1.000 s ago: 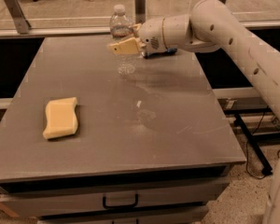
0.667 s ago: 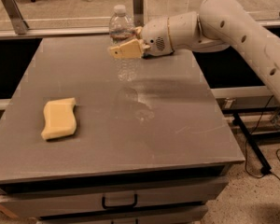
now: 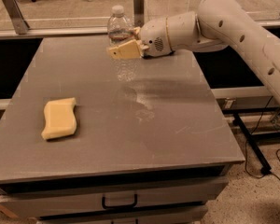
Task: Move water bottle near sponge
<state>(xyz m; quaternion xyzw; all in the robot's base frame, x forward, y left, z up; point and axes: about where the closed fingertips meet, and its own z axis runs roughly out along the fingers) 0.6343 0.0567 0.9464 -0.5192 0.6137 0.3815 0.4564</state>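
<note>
The water bottle (image 3: 122, 55), clear with a white cap, is upright over the far middle of the grey table (image 3: 177, 120); its base looks slightly above the surface. My gripper (image 3: 124, 46) reaches in from the right and is shut on the bottle's middle, one cream-yellow finger (image 3: 125, 50) across its front. The sponge (image 3: 59, 118), a pale yellow wavy block, lies flat on the table's left side, well to the front left of the bottle.
The white arm (image 3: 224, 24) spans the far right above the table. A glass barrier with metal posts (image 3: 11, 10) runs behind the table. A drawer handle (image 3: 119, 202) is below the front edge. Cables lie on the floor at right.
The gripper and the bottle have lifted a little and shifted slightly left and toward the front; the sponge has not moved.
</note>
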